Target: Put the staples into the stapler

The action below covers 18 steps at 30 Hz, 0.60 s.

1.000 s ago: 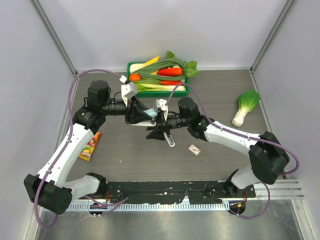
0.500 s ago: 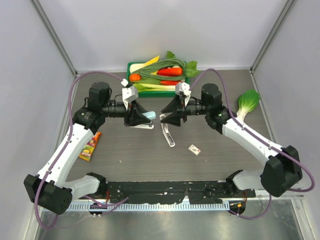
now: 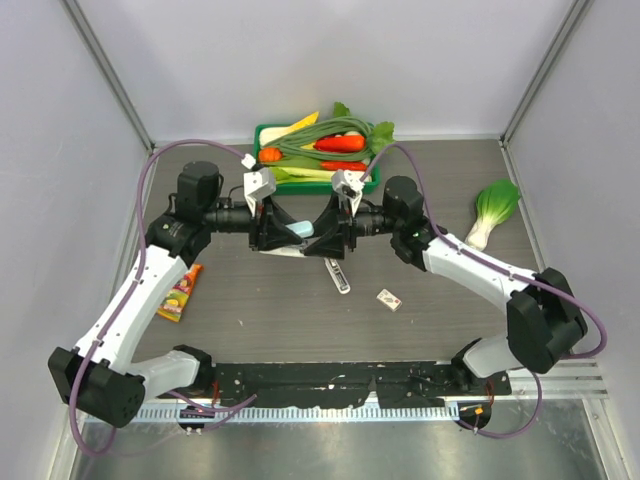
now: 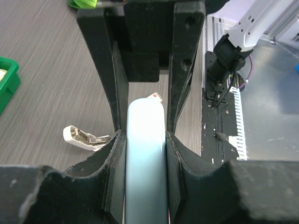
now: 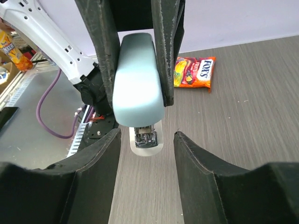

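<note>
Stapler pinched in left tool, right tool spread at its tip; open tabletop near; FOX'S bag by left edge.

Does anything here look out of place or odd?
Yes. A small white-and-metal piece lies loose on the table, apart from the stapler that the left gripper holds. It looks like a detached stapler part, though I cannot be sure.

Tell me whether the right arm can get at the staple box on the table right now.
Probably yes. The right gripper is open and empty, and the staple box lies alone in the open, close to that arm. It would only have to back away from the stapler held in the left gripper.
</note>
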{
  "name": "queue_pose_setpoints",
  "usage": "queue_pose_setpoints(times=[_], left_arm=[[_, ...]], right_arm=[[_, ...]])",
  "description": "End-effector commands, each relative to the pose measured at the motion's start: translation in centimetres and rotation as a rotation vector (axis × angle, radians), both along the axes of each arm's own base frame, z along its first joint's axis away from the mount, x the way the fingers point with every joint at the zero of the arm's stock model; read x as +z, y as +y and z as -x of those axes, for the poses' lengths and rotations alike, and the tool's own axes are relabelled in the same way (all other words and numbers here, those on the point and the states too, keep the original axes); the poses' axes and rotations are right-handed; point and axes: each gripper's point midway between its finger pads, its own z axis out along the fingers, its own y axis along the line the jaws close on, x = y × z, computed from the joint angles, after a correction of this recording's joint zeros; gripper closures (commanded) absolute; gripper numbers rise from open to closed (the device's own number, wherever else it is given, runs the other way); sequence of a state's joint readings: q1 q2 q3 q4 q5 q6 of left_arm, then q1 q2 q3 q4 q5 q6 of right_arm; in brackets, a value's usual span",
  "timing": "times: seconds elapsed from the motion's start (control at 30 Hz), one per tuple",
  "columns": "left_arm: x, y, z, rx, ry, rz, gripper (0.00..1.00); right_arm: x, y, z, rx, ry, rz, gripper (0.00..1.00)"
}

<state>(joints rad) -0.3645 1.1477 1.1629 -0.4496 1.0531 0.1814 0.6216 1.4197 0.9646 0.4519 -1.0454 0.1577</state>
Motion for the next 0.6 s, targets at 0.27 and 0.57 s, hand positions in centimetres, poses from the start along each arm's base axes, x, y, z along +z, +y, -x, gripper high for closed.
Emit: queue_pose_setpoints(times=[0.27, 0.57], left_arm=[[1.9, -0.6, -0.4, -0.024, -0.04, 0.066, 1.0], [2.4, -0.9, -1.4, 0.018, -0.035, 0.092, 1.0]], right_arm=[[1.4, 2.2, 0.5, 0.048, 0.012, -0.097, 0.55], [0.4, 2.9, 0.9, 0.048, 0.015, -0.096, 0.88]])
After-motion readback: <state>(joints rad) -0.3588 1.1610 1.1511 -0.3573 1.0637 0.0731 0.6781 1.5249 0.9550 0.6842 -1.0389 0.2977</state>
